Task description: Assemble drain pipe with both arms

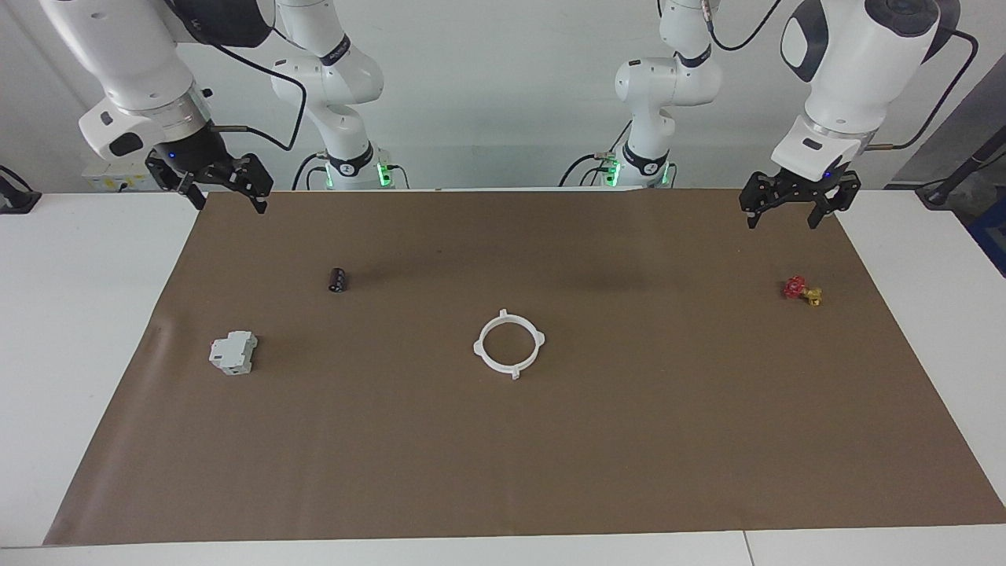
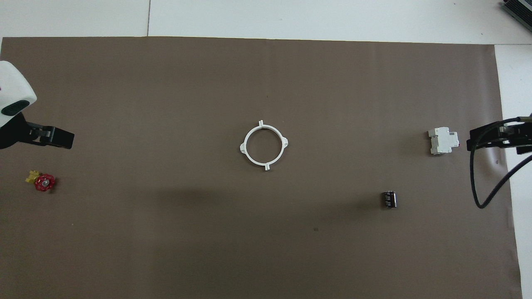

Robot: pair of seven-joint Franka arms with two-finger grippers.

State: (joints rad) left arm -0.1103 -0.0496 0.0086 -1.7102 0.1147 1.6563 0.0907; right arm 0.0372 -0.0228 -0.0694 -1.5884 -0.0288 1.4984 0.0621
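The right gripper hangs in the air over the corner of the brown mat at the right arm's end, its fingers spread wide and holding nothing. The left gripper hangs the same way over the matching corner at the left arm's end, also spread wide and empty. Both sit high and close to their own bases, which reads as a parked pose that leaves the middle of the table free.

Closest below the left gripper, a little farther out on the mat, lies a small red and yellow valve. Closest to the right gripper, near the mat's edge, lies a grey-white block, and farther away, toward the middle, a small black cylinder. None of these is touched by anything; they look like bystanders to the job.

Well apart from both grippers, roughly midway between them and farther out than the cylinder and valve, lies the drain pipe. It shows as one closed white ring lying flat, with small tabs sticking outward around it. The two halves appear already joined, so the assembly looks done, which would explain why both arms stand clear of it.
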